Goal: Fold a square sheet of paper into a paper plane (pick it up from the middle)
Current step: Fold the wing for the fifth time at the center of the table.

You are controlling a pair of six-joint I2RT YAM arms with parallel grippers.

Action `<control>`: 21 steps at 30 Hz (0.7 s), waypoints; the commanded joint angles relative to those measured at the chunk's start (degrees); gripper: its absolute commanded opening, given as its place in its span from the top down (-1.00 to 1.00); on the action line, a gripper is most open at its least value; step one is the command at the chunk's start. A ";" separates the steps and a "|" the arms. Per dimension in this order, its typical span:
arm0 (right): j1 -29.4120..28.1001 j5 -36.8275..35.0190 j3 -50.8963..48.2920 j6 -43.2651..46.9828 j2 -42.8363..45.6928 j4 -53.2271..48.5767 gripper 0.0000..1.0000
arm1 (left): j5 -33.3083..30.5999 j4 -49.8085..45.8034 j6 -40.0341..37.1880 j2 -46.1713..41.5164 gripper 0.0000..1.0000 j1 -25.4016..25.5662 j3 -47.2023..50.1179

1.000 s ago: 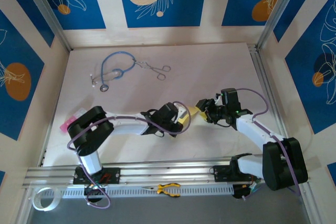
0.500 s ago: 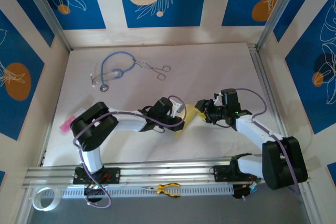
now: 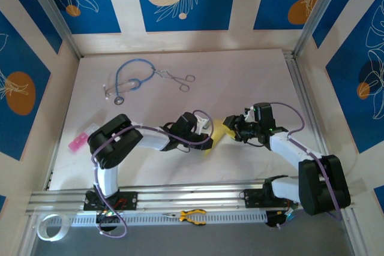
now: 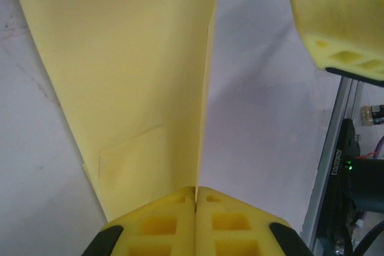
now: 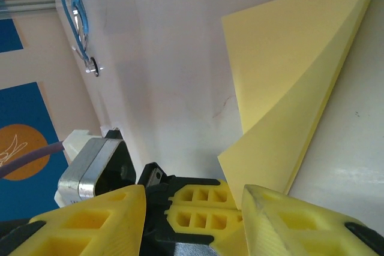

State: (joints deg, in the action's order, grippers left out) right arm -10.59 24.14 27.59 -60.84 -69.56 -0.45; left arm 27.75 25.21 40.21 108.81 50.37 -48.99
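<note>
Now the left gripper point(image 4: 196, 191) is pinching the paper plane point(image 4: 138, 76) mid-table point(image 3: 252, 76), jaws clamped on its fold, while the right gripper point(image 5: 193, 205) is hovering just beside it, jaws apart.

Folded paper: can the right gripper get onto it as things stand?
Probably yes. The right gripper is open and the folded paper lies just ahead, nothing between. The left gripper, shut on one end, sits close, so room is tight.

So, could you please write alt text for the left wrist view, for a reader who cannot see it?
The left pincer, shut, grips the folded pale-yellow paper, which widens away from it over the white table. Another yellow fingertip juts in at upper right.
</note>
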 commanded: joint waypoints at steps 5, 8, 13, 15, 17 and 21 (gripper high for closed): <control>0.81 3.58 -1.08 2.49 -1.34 1.07 0.09 | 3.56 7.14 3.92 3.03 1.00 -1.31 1.61; 0.93 4.20 -1.22 3.65 -1.87 1.25 0.11 | 3.87 9.63 5.32 3.31 1.00 -1.65 2.42; 1.18 3.87 -1.93 5.74 -1.85 1.06 0.14 | 4.79 11.32 7.03 3.33 1.00 -2.02 2.59; 1.34 3.82 -2.06 6.67 -1.90 0.87 0.14 | 5.18 12.28 8.25 3.57 1.00 -2.05 2.50; 1.51 3.74 -2.17 7.42 -1.98 0.72 0.15 | 5.88 13.95 10.16 4.15 1.00 -2.11 2.56; 1.91 4.15 -2.25 8.45 -2.24 0.54 0.15 | 6.66 18.54 14.06 5.69 1.00 -2.38 2.94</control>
State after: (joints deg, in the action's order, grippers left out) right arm -9.13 26.44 26.20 -54.50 -71.48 0.69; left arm 32.34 38.92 50.85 112.71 48.84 -46.92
